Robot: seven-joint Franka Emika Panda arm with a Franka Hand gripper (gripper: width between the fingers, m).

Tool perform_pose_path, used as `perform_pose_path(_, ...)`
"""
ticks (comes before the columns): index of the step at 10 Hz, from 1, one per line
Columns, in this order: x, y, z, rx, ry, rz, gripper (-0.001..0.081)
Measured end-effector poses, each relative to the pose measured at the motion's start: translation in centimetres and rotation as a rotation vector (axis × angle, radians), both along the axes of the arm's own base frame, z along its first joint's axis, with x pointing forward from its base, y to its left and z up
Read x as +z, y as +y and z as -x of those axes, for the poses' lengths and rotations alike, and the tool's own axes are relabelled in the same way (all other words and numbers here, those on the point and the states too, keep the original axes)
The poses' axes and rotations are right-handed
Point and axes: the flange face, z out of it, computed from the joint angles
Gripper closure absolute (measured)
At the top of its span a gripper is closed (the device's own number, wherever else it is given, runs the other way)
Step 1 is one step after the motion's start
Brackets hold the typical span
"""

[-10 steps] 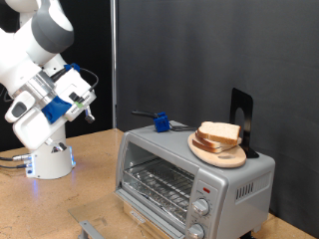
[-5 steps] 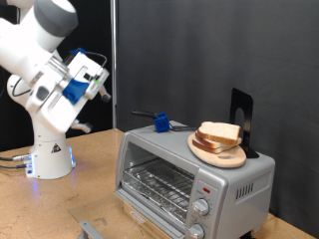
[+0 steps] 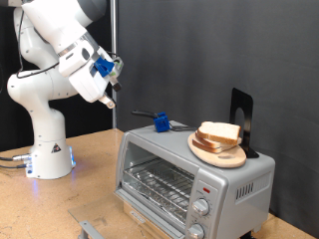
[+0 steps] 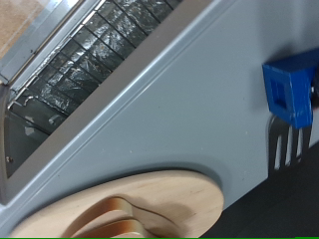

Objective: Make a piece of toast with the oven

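Note:
The silver toaster oven (image 3: 242,175) stands at the exterior view's lower right, its wire rack (image 3: 159,181) showing and its door looking folded down in front. On its top lies a round wooden plate (image 3: 231,157) with two pale bread slices (image 3: 219,132) stacked on it. My gripper (image 3: 113,90) hangs in the air up and to the exterior view's left of the oven, apart from it, with nothing seen between its fingers. The wrist view shows the oven top (image 4: 169,110), the rack (image 4: 80,60), the plate (image 4: 174,194) and a bread edge (image 4: 110,221); the fingers do not show there.
A black-handled slotted spatula with a blue block lies on the oven top left of the plate, also in the wrist view (image 4: 289,90). A black stand (image 3: 241,118) rises behind the plate. The white arm base (image 3: 45,149) sits on the wooden table (image 3: 60,204). A grey object (image 3: 90,229) lies at the bottom edge.
The arm has swung up and to the exterior view's right, carrying the gripper from the far left towards the oven top. The oven, plate and bread have not moved.

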Motion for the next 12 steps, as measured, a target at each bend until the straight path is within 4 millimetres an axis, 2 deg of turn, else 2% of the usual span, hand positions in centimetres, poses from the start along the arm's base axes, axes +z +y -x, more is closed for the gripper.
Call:
perform_pose_path(2, 0.5, 1.2, -0.2, 0.021, -0.036, -0.022, -0.0002)
perform_pose_path(4, 2.0, 4.4, 0.0, 0.103, -0.078, -0.005, -0.0002)
perform_pose_path(6, 3.4, 7.7, 0.8, 0.224, -0.046, 0.072, -0.0002)
perform_pose_path(10, 6.1, 14.0, 2.0, 0.286, -0.018, 0.157, -0.0002)
perform_pose_path(12, 6.8, 15.3, 2.4, 0.287, -0.025, 0.166, -0.0002)
